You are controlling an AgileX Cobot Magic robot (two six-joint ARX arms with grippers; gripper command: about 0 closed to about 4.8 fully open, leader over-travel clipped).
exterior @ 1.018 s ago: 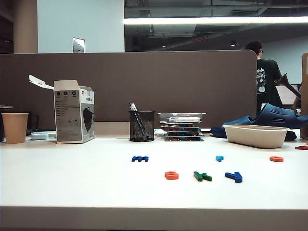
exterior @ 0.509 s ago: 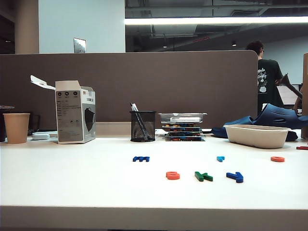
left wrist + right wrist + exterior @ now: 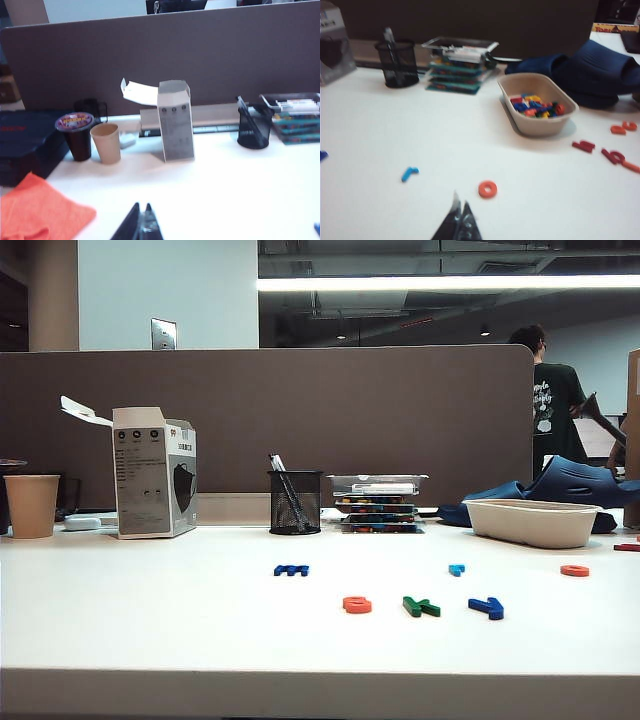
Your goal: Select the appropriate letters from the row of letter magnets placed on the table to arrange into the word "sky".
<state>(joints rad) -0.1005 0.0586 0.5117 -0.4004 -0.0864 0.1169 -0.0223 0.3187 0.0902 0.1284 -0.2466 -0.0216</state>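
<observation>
Both my arms are out of the exterior view; only the wrist cameras show my grippers. My left gripper hangs above the table on its left part, fingertips pressed together, holding nothing. Beyond it stand a paper cup, a dark lidded cup, an open white carton and a mesh pen cup; an orange cloth lies close by.

My right gripper hangs above the right part of the table, also closed tight and empty. Just ahead of it lie the orange-red ring magnet and the light blue magnet. Farther off sits a beige tray filled with coloured letters, with loose red letters beside it.

Exterior view: the orange-red "s", green "k" and dark blue "y" lie side by side, slightly apart, in a line near the front edge. The wide dark blue magnet lies behind them to the left.
</observation>
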